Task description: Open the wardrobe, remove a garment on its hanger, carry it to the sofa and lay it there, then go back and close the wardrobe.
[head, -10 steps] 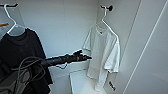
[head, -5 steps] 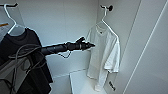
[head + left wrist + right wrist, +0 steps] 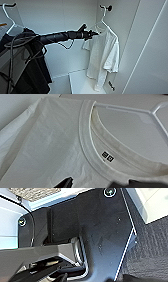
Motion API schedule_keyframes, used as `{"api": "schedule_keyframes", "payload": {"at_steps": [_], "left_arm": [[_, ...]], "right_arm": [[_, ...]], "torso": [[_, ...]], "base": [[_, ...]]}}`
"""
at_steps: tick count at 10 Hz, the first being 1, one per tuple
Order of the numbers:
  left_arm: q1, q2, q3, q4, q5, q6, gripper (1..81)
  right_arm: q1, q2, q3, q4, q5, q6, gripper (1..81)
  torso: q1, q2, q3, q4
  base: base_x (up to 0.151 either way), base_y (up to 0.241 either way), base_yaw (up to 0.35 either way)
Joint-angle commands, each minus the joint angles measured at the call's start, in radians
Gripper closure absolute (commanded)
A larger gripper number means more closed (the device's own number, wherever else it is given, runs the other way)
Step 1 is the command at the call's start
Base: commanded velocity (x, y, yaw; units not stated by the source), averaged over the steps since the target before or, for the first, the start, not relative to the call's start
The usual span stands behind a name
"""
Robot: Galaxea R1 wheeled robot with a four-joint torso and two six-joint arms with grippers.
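Head view: interior of the open wardrobe [image 3: 62, 30], its white back and side walls taking up most of the frame. The left arm enters from the left edge and extends horizontally across the centre; the left gripper [image 3: 90, 33] sits at centre, just beside the collar and shoulder of the T-shirt [image 3: 103, 57]. Whether it touches the cloth cannot be told; its fingers are open.

The T-shirt hangs right of centre on a white hanger [image 3: 105, 23], whose hook rises to a dark knob [image 3: 109, 8] on the side wall at upper right. The shirt is bunched toward the right; its hem reaches down to the white wardrobe floor [image 3: 77, 80] at lower centre.

At upper left a second white hanger [image 3: 8, 21] hangs from a dark rail end and carries a black top [image 3: 32, 72], which falls along the lower left of the frame behind the arm's cables.

Left wrist view: the T-shirt's ribbed collar [image 3: 86, 149] curves through the centre of the frame, with a dark neck label [image 3: 107, 156] inside it at lower centre. The hanger [image 3: 140, 110] crosses the neck opening at upper right. Dark gripper parts show along the bottom edge.

Right wrist view: robot's dark plate and bar, with grey carpet [image 3: 150, 253] at right. The right gripper is open.
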Motion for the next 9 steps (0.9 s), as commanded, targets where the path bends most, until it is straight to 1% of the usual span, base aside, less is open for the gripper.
{"api": "schedule_keyframes", "payload": {"at_steps": [1,2,3,4,7,9], "left_arm": [[-0.268,0.022,-0.046,-0.095,0.001,-0.003,1.0],[-0.297,0.034,-0.068,-0.118,0.001,-0.003,1.0],[-0.317,0.048,-0.091,-0.141,0.0,-0.003,1.0],[-0.336,0.067,-0.119,-0.167,0.0,-0.003,1.0],[-0.352,0.1,-0.182,-0.213,-0.013,-0.005,1.0],[-0.352,0.122,-0.217,-0.219,-0.013,-0.008,1.0]], "right_arm": [[0.039,0.0,0.005,0.012,-0.059,0.002,1.0],[0.038,0.0,0.005,0.012,-0.059,0.002,1.0],[0.038,0.0,0.005,0.012,-0.059,0.002,1.0],[0.038,0.0,0.005,0.012,-0.059,0.002,1.0],[0.038,0.003,0.005,0.012,-0.059,0.002,1.0],[0.039,0.006,0.005,0.013,-0.06,0.002,1.0]], "torso": [[0.0,0.0,0.0,-0.059],[0.0,0.0,0.0,-0.023],[0.0,0.0,0.0,-0.045],[0.001,0.0,0.0,-0.058],[0.001,0.0,0.0,-0.061],[0.001,0.0,0.0,-0.061]], "base": [[0.0,0.0,0.0],[0.0,0.0,0.0],[0.0,0.0,0.0],[0.0,0.0,0.0],[0.0,0.0,0.0],[0.0,0.0,0.0]]}}
